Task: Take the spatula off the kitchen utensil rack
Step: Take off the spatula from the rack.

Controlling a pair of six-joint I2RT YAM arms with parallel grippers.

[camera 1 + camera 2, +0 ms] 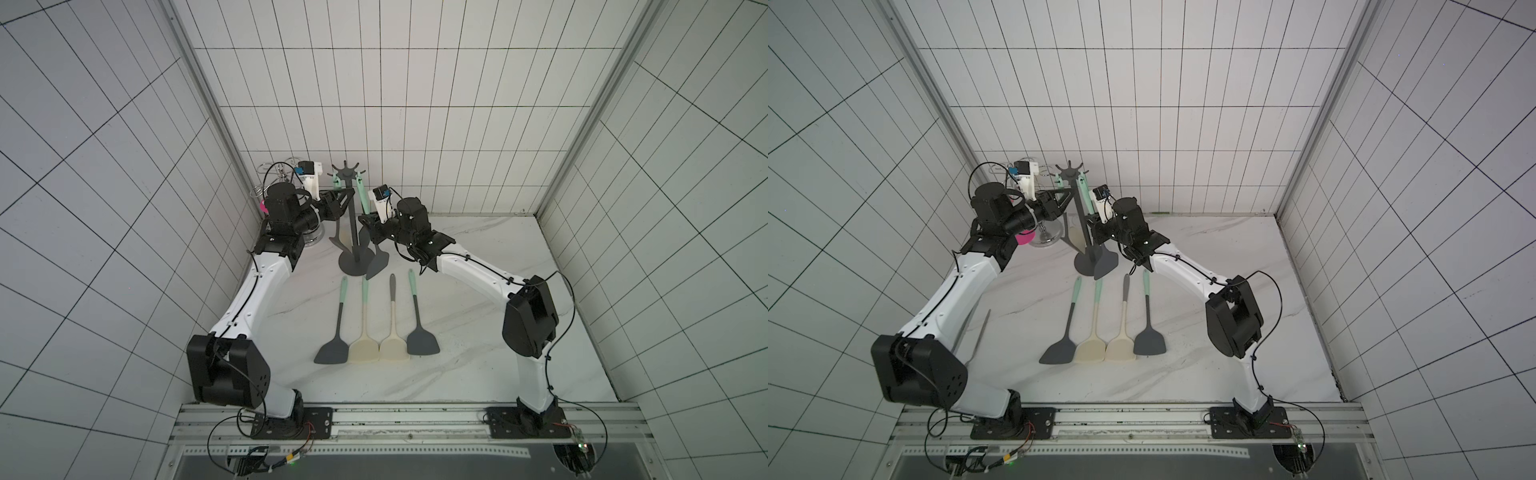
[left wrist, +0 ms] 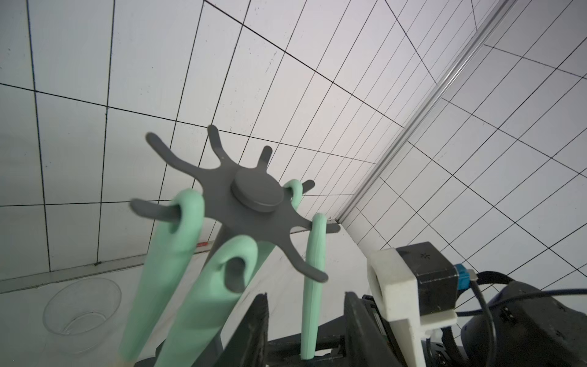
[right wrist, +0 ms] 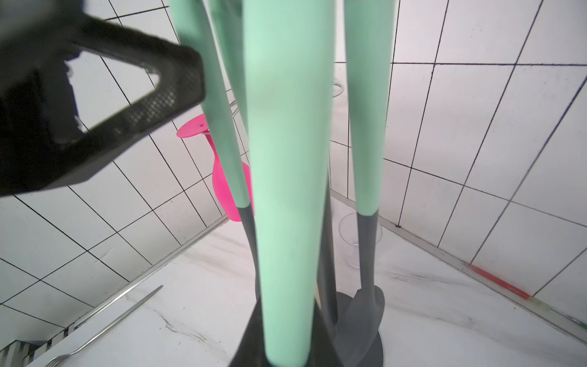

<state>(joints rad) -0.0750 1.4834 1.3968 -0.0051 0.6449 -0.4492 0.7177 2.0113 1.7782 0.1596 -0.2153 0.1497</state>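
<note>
Grips spatula (image 3: 286,159) handle in closed right gripper (image 1: 369,222). Hangs near-vertical, loop on kitchen utensil rack (image 2: 257,193) hook, above the jaws. Holds left gripper (image 1: 340,199) part-open, empty, beside rack. Lift along handle.

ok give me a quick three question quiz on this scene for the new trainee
1. Count: how many spatulas lie flat on the table?
2. True or false: every hook on the kitchen utensil rack is bare.
3. Pick one: across the row, the heads of the flat spatulas are A) grey, cream, cream, grey B) all grey C) cream, grey, grey, cream.

Key: 1) four. 2) False: hanging spatulas occupy several hooks. 3) A.
</note>
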